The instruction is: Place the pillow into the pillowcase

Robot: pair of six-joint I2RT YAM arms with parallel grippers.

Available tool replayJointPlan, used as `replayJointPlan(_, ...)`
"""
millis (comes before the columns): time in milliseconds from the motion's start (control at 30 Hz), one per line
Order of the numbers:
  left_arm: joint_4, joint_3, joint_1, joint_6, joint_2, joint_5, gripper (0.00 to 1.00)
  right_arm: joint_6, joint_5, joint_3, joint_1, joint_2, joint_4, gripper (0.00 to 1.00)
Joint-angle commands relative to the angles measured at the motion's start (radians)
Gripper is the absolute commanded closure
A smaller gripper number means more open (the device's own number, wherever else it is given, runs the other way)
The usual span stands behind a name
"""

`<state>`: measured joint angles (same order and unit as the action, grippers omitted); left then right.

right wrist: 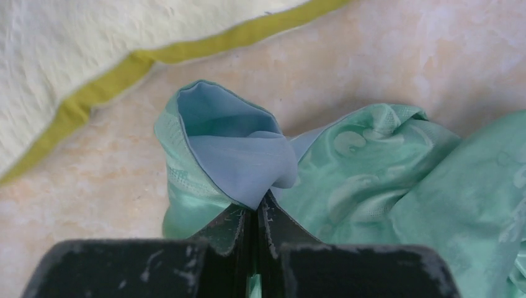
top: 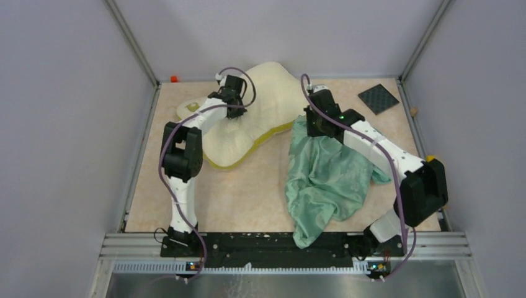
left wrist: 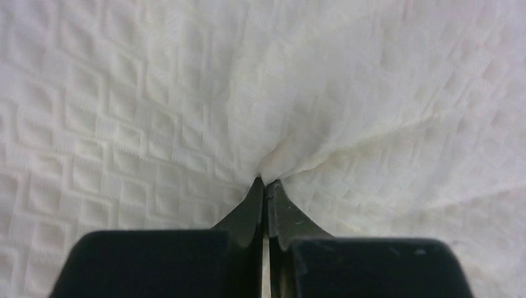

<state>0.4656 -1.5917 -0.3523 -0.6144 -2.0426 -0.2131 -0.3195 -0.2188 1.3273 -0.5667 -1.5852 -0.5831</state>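
Pillow (top: pixel 273 93) lying toward the far left of the table (top: pixel 248 198), left gripper (left wrist: pixel 265 183) pinching a fold of its textured top, pillowcase (top: pixel 325 180) lying crumpled just beside it on the right, right gripper (right wrist: pixel 255 211) pinching its far edge, blue inner side showing there.

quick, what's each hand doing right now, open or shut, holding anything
left hand: closed, pinching the fabric of the pillow
right hand: closed on a fold of the pillowcase
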Motion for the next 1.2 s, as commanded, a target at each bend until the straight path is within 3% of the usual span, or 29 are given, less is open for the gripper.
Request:
replayJointPlan(0,0.031,-0.305,0.149,0.191,-0.161,-0.16,1.0,-0.022,-0.004,0.008,0.0,0.125,-0.036,1.0)
replayJointPlan(100,0.087,-0.533,0.168,0.283,-0.246,-0.089,0.97,-0.021,0.061,0.014,0.0,0.159,-0.036,1.0)
replayJointPlan(167,0.135,-0.641,0.163,0.326,-0.258,0.014,0.72,-0.028,0.109,0.032,-0.004,0.166,-0.029,1.0)
replayJointPlan(267,0.122,-0.571,0.144,0.308,-0.137,0.114,0.28,-0.056,0.164,0.072,-0.047,0.164,0.01,1.0)
replayJointPlan(333,0.096,-0.46,0.137,0.281,-0.031,0.144,0.17,-0.072,0.195,0.109,-0.113,0.145,0.036,1.0)
replayJointPlan(400,0.082,-0.352,0.136,0.246,0.078,0.152,0.14,-0.071,0.187,0.164,-0.184,0.103,0.029,0.97)
replayJointPlan(533,0.039,-0.11,0.135,0.188,0.275,0.222,0.06,-0.07,0.127,0.186,-0.212,0.088,0.005,0.48)
replayJointPlan(633,0.012,0.054,0.109,0.172,0.394,0.311,0.04,-0.046,0.074,0.154,-0.2,0.136,-0.011,0.33)
replayJointPlan(833,-0.037,0.33,-0.064,0.186,0.534,0.323,0.03,-0.035,0.047,0.093,-0.059,0.166,-0.055,0.29)
replayJointPlan(933,-0.019,0.383,-0.141,0.178,0.506,0.282,0.03,-0.018,0.005,0.081,0.018,0.147,-0.059,0.29)
replayJointPlan(1167,-0.072,0.453,-0.204,0.104,0.42,0.192,0.04,0.015,-0.036,0.078,0.142,0.03,-0.01,0.29)
